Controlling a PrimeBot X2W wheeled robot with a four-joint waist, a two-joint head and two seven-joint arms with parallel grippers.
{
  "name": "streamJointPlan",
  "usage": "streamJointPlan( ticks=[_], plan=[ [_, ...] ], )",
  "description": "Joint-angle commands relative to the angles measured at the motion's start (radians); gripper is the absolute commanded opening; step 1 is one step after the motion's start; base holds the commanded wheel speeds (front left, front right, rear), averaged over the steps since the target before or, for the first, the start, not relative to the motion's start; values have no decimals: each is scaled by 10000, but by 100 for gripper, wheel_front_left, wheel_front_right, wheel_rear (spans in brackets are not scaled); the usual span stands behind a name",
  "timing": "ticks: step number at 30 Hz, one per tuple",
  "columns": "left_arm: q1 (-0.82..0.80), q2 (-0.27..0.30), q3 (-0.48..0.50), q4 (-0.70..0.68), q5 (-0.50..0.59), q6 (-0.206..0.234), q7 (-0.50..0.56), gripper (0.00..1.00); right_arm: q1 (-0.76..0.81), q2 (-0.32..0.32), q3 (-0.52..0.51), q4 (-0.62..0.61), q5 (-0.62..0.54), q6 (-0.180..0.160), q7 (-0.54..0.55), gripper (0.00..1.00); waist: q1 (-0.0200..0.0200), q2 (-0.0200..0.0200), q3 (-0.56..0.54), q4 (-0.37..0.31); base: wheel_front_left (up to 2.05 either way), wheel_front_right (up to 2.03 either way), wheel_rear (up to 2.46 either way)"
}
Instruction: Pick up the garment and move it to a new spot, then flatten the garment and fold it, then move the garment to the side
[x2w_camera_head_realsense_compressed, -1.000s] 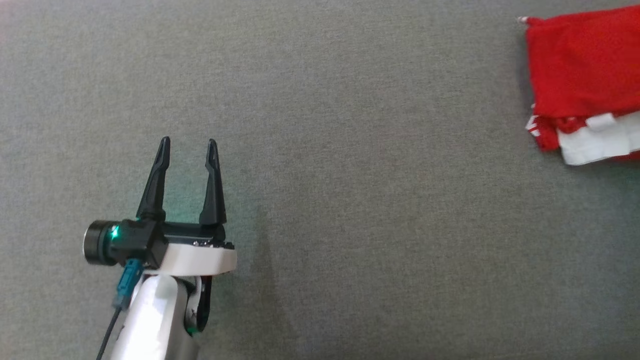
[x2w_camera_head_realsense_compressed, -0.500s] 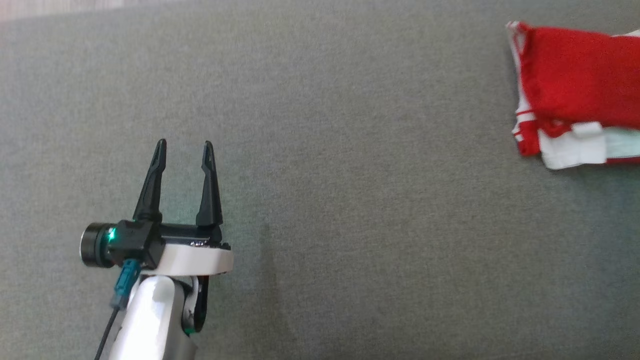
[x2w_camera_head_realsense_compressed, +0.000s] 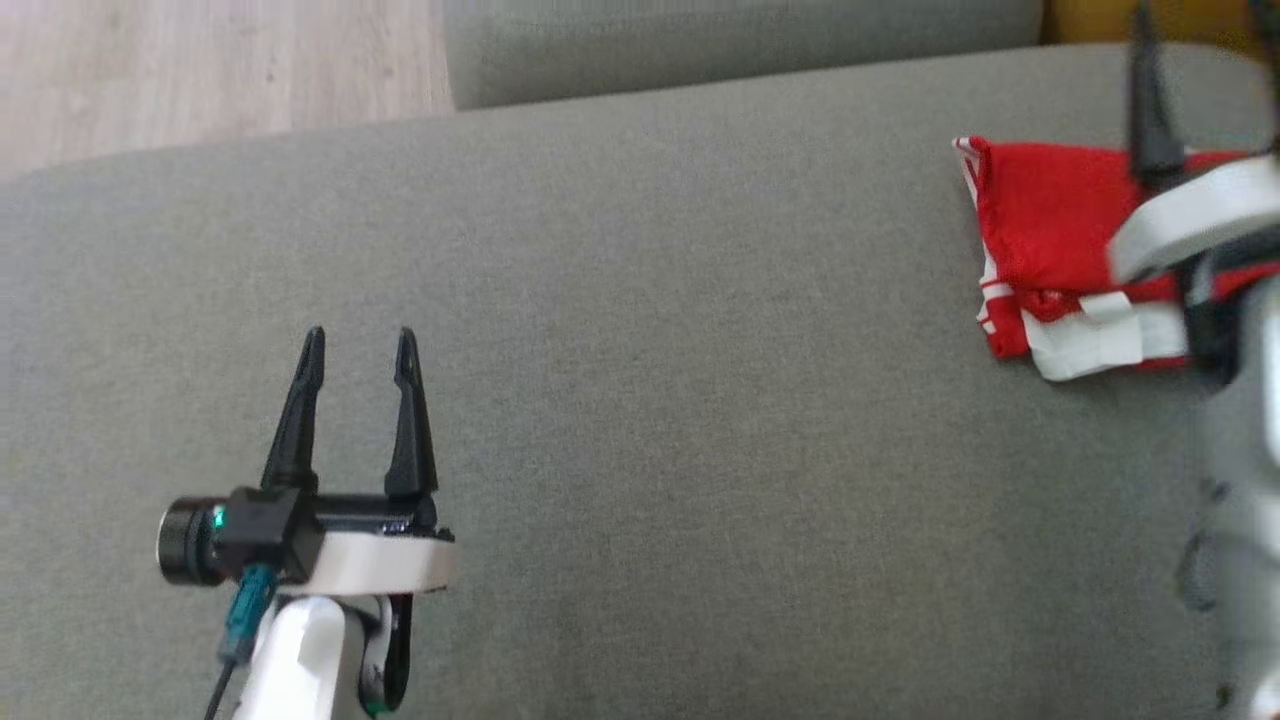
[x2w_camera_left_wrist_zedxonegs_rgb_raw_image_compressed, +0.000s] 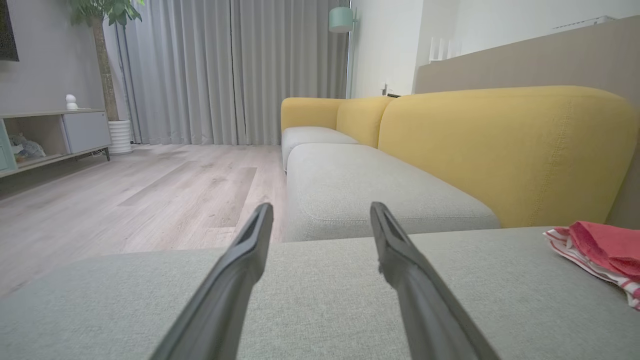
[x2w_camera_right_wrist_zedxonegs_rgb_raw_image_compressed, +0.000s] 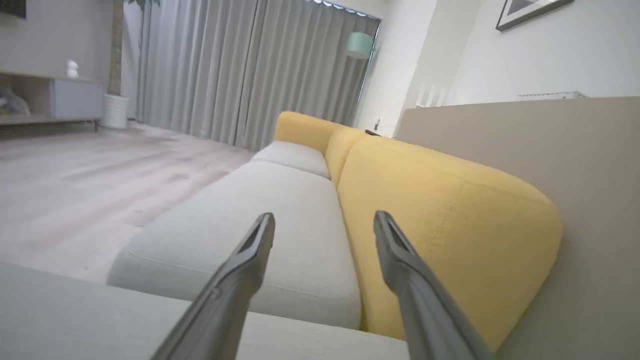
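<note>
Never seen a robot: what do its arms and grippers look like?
The left gripper and right gripper each have two long black fingers above a white collar. By the left's pale forearm: round black camera, green light, teal plug, black cable.

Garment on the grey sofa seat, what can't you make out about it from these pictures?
- Head view: the right part of the garment is hidden behind the blurred right end effector and cut off by the picture's right edge.
- Left wrist view: it is seen low and side-on at the right edge, which cuts it off.
- Both views: it lies folded up, so what kind of garment it is can't be told.
</note>
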Motion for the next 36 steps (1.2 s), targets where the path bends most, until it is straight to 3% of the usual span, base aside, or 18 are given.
streamJointPlan(
  ticks=[1, 6, 9, 15, 24, 36],
  plan=[
    [-36, 41, 288, -408, -44, 9, -80, 100, 410, 487, 126, -701, 295, 65, -138, 100, 2, 0, -318, 128, 0, 0, 0],
    [341, 41, 172, -544, -255, 76, -80, 100, 1831, 1674, -83, -1545, 1183, 65, -684, 100, 2, 0, -682, 318, 0, 0, 0],
    [666, 41, 152, -665, -183, 94, -80, 100, 2747, 2016, -22, -1731, 1602, 65, -1175, 100, 2, 0, -869, 326, 0, 0, 0],
    [1118, 41, 171, -726, -267, 61, -80, 100, 4557, 2103, 367, -1557, 3114, 65, -1811, 100, 2, 0, -1142, 371, 0, 0, 0],
    [1501, 41, 273, -588, -357, 94, -80, 100, 5896, 2106, 512, -1439, 3385, 65, -2034, 100, 2, 0, -1243, 310, 0, 0, 0],
    [1515, 41, 320, -443, -553, 42, -80, 100, 6056, 2107, 575, -1902, 3476, 65, -2040, 100, 2, 0, -1205, 208, 0, 0, 0]
  ],
)
